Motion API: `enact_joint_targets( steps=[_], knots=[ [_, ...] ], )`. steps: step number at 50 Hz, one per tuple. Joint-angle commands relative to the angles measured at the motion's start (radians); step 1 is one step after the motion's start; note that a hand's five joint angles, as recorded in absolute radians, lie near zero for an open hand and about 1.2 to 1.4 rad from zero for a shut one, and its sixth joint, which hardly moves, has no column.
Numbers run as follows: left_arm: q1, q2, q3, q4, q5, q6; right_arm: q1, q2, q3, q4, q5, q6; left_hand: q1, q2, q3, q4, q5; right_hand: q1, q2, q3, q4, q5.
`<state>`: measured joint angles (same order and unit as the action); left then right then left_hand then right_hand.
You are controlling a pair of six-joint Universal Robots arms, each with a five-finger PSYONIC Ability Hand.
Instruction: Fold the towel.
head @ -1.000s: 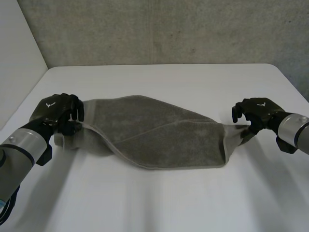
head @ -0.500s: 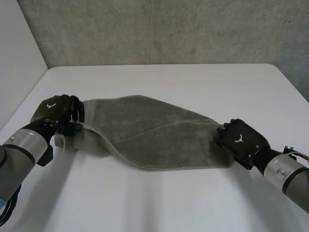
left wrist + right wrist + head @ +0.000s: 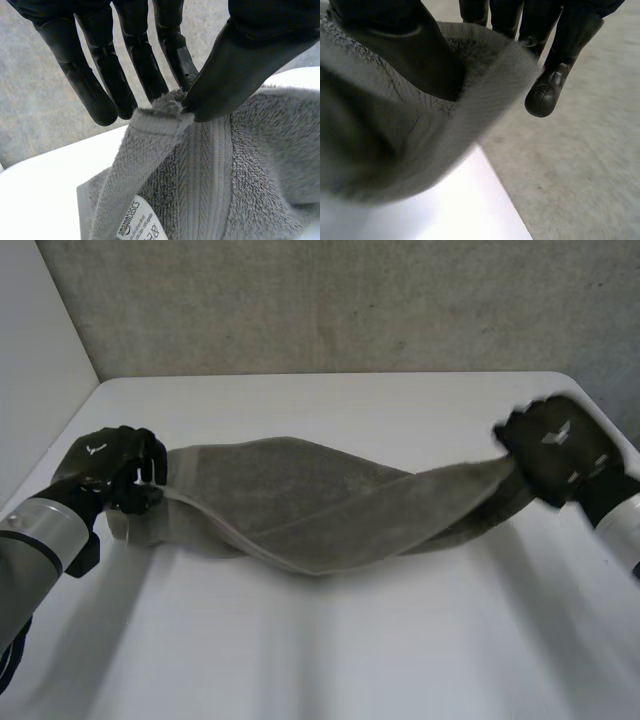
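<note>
A grey towel (image 3: 320,510) stretches across the white table (image 3: 330,410), twisted along its length. My left hand (image 3: 105,468) holds its left end just above the table; in the left wrist view the thumb (image 3: 235,65) pinches a corner of the towel (image 3: 200,170) against the fingers (image 3: 145,60), beside the white label (image 3: 137,222). My right hand (image 3: 558,448) has the right end lifted off the table. In the right wrist view its thumb (image 3: 405,45) presses the towel's edge (image 3: 485,85) against the fingers (image 3: 555,65).
A grey wall (image 3: 330,300) runs behind the table. The table's right edge (image 3: 600,415) lies close to my right hand, with grey floor (image 3: 580,170) beyond it. Bare tabletop lies in front of the towel and behind it.
My right hand came down onto the towel's right end, closed on it and raised it up and to the right. The towel now sags in the middle. The left hand has shifted slightly left.
</note>
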<state>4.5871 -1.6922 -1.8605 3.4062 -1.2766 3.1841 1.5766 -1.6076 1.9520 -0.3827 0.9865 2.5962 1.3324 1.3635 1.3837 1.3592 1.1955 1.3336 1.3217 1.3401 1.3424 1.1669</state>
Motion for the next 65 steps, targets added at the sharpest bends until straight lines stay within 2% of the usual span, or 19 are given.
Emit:
enact_joint_targets(
  steps=[1, 3, 6, 8, 13, 18, 21, 26, 27, 31, 34, 37, 42, 46, 52, 55, 57, 59, 65],
  knots=[
    [0.003, 0.068, 0.003, -0.058, 0.006, 0.093, -0.087, -0.006, -0.18, 0.406, 0.05, 0.122, 0.064, 0.033, 0.013, 0.037, 0.026, 0.063, 0.075, 0.056, 0.054, 0.055],
    [0.003, 0.033, 0.026, -0.071, 0.005, 0.189, -0.058, 0.111, -0.27, 0.629, 0.084, -0.07, 0.064, 0.033, 0.013, 0.037, 0.026, 0.063, 0.075, 0.056, 0.054, 0.055],
    [-0.001, 0.005, 0.046, -0.082, -0.001, 0.24, -0.038, 0.178, -0.312, 0.72, 0.104, -0.146, 0.064, 0.033, 0.013, 0.037, 0.026, 0.063, 0.075, 0.056, 0.054, 0.055],
    [-0.028, -0.074, 0.116, -0.134, -0.01, 0.324, 0.026, 0.277, -0.402, 0.798, 0.183, -0.189, 0.064, 0.033, 0.013, 0.037, 0.026, 0.063, 0.075, 0.056, 0.054, 0.055],
    [-0.109, -0.229, 0.291, -0.215, -0.064, 0.366, 0.143, 0.379, -0.565, 0.795, 0.283, -0.186, 0.064, 0.033, 0.013, 0.037, 0.026, 0.063, 0.075, 0.056, 0.054, 0.055],
    [-0.168, -0.368, 0.529, -0.229, -0.136, 0.367, 0.201, 0.477, -0.749, 0.74, 0.294, -0.171, 0.064, 0.033, 0.013, 0.037, 0.026, 0.063, 0.075, 0.056, 0.054, 0.055],
    [-0.178, -0.443, 0.722, -0.223, -0.165, 0.359, 0.233, 0.508, -0.871, 0.63, 0.293, -0.137, 0.064, 0.033, 0.013, 0.037, 0.026, 0.063, 0.075, 0.056, 0.054, 0.055],
    [-0.197, -0.556, 1.189, -0.18, -0.251, 0.306, 0.264, 0.489, -1.038, 0.191, 0.317, -0.019, 0.064, 0.033, 0.013, 0.037, 0.026, 0.063, 0.075, 0.056, 0.054, 0.055],
    [-0.197, -0.557, 1.19, -0.18, -0.251, 0.306, 0.264, 0.489, -1.038, 0.189, 0.317, -0.019, 0.064, 0.033, 0.013, 0.037, 0.026, 0.063, 0.075, 0.056, 0.054, 0.055],
    [-0.205, -0.543, 1.377, 0.005, -0.297, 0.208, 0.257, 0.41, -1.062, -0.155, 0.414, 0.091, 0.064, 0.033, 0.013, 0.037, 0.026, 0.063, 0.075, 0.056, 0.054, 0.055],
    [-0.195, -0.517, 1.416, 0.132, -0.297, 0.15, 0.253, 0.393, -1.12, -0.127, 0.429, 0.11, 0.064, 0.033, 0.013, 0.037, 0.026, 0.063, 0.075, 0.056, 0.054, 0.055],
    [-0.189, -0.512, 1.417, 0.188, -0.278, 0.132, 0.253, 0.425, -1.179, -0.05, 0.414, 0.11, 0.064, 0.033, 0.013, 0.037, 0.026, 0.063, 0.075, 0.056, 0.054, 0.055],
    [-0.185, -0.514, 1.344, 0.138, -0.212, 0.125, 0.27, 0.576, -1.36, 0.324, 0.319, 0.093, 0.064, 0.033, 0.013, 0.037, 0.026, 0.063, 0.075, 0.056, 0.054, 0.055],
    [-0.174, -0.512, 1.216, 0.101, -0.185, 0.126, 0.276, 0.616, -1.345, 0.445, 0.311, 0.046, 0.064, 0.033, 0.013, 0.037, 0.026, 0.063, 0.075, 0.056, 0.054, 0.055],
    [-0.175, -0.5, 0.916, 0.09, -0.149, 0.128, 0.278, 0.609, -1.211, 0.446, 0.304, 0.005, 0.064, 0.033, 0.013, 0.037, 0.026, 0.063, 0.075, 0.056, 0.054, 0.055],
    [-0.182, -0.501, 0.802, 0.091, -0.136, 0.126, 0.286, 0.594, -1.13, 0.43, 0.304, -0.014, -0.223, -0.255, -0.275, -0.25, -0.261, 0.063, 0.075, 0.056, 0.054, 0.055],
    [-0.192, -0.511, 0.714, 0.09, -0.116, 0.125, 0.315, 0.581, -1.101, 0.427, 0.311, -0.03, -0.685, -0.716, -0.736, -0.712, -0.723, 0.063, 0.075, 0.056, 0.054, 0.055],
    [-0.195, -0.512, 0.684, 0.09, -0.103, 0.125, 0.325, 0.58, -1.098, 0.43, 0.313, -0.039, -0.862, -0.893, -0.913, -0.889, -0.899, 0.063, 0.075, 0.056, 0.054, 0.055],
    [-0.224, -0.517, 0.623, 0.09, -0.07, 0.099, 0.355, 0.562, -1.091, 0.444, 0.32, -0.076, -1.057, -1.088, -1.109, -1.084, -1.095, 0.063, 0.075, 0.056, 0.054, 0.055]
  ],
)
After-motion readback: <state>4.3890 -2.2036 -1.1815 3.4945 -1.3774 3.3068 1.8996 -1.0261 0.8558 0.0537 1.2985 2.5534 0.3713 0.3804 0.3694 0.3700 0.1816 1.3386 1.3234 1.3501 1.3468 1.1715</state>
